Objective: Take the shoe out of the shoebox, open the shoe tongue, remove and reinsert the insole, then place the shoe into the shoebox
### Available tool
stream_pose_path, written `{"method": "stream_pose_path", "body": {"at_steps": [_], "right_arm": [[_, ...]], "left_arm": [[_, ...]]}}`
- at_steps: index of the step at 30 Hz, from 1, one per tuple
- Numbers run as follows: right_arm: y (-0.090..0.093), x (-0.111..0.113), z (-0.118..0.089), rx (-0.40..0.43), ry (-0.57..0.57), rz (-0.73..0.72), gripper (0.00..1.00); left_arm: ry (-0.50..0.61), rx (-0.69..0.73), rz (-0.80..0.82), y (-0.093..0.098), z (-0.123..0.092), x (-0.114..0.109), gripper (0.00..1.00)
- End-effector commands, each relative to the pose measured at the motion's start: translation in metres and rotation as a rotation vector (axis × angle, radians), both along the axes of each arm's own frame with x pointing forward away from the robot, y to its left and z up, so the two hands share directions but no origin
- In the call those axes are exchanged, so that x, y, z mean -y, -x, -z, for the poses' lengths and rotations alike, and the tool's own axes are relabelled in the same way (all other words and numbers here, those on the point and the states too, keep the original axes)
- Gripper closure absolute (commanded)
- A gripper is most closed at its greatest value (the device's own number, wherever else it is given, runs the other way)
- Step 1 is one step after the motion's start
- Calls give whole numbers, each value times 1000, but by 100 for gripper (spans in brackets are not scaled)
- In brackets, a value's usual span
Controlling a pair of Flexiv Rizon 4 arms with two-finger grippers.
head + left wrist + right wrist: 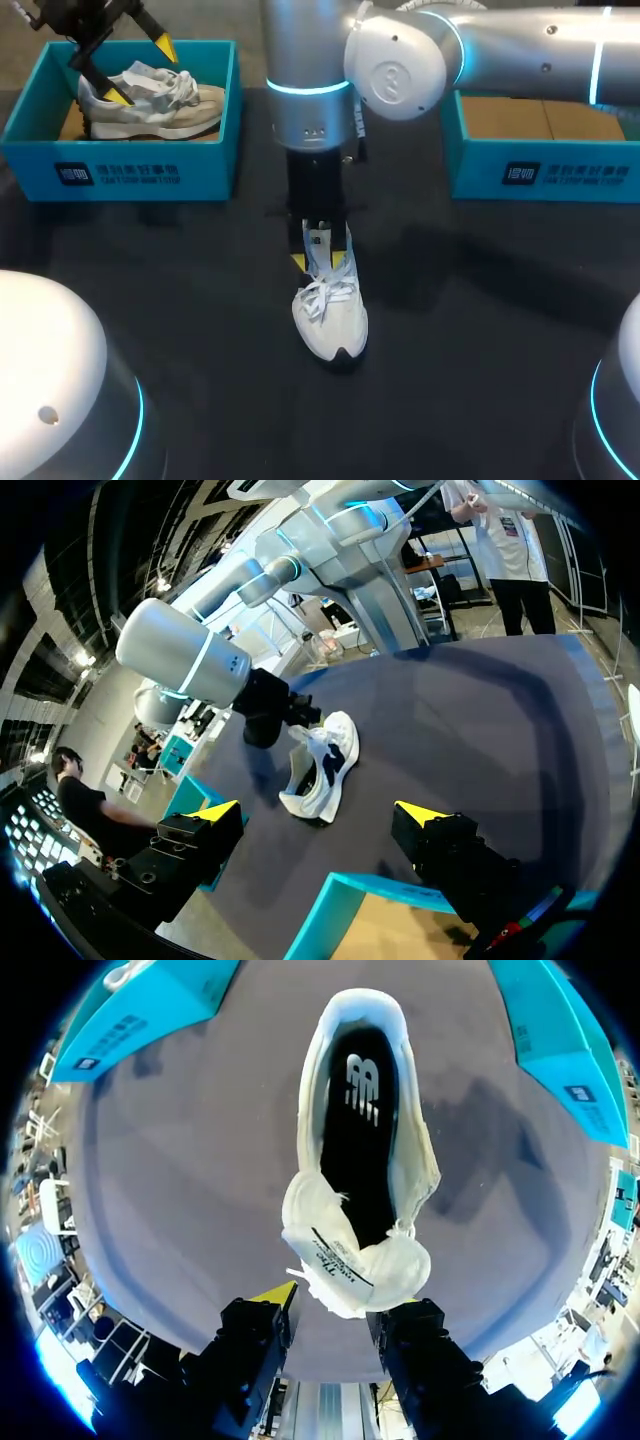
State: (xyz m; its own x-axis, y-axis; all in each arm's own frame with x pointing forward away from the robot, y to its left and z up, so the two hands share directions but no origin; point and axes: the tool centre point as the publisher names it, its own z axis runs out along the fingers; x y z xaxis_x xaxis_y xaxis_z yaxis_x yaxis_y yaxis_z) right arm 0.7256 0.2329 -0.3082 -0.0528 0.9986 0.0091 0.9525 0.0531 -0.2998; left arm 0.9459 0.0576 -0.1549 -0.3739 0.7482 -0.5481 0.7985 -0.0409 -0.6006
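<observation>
A white shoe (330, 320) (325, 770) stands on the dark table's middle, toe toward the front edge. My right gripper (320, 258) (335, 1305) is at its laces, shut on the raised white tongue (345, 1260). Beyond the tongue the shoe's mouth gapes, and the dark insole (355, 1130) lies inside. My left gripper (142, 70) (320, 815) hangs open over the left teal shoebox (130, 170) (340, 890), touching nothing. A second, grey-white shoe (160, 105) lies in that box.
Another teal shoebox (540, 170) (570, 1050) stands at the back right, showing only a cardboard floor. Two white robot bases (50, 380) (615, 400) fill the front corners. My right arm (400, 60) crosses above the table's back middle.
</observation>
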Motion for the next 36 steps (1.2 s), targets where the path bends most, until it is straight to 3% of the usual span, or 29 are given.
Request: {"method": "stream_pose_path", "body": {"at_steps": [1, 7, 14, 19, 30, 36], "right_arm": [[0, 2, 2, 2, -8, 0, 58], [-9, 0, 3, 14, 0, -6, 58], [-30, -2, 20, -2, 52, -7, 58], [-35, 2, 26, -19, 63, -3, 59], [-28, 7, -4, 55, 48, -17, 56], [-44, 4, 6, 49, 79, -20, 60]], "left_arm": [[-4, 2, 1, 0, -1, 0, 0], [-4, 2, 1, 0, -1, 0, 0], [-4, 2, 1, 0, -1, 0, 0], [-4, 2, 1, 0, -1, 0, 0], [-4, 2, 1, 0, -1, 0, 0], [-4, 2, 1, 0, -1, 0, 0]]}}
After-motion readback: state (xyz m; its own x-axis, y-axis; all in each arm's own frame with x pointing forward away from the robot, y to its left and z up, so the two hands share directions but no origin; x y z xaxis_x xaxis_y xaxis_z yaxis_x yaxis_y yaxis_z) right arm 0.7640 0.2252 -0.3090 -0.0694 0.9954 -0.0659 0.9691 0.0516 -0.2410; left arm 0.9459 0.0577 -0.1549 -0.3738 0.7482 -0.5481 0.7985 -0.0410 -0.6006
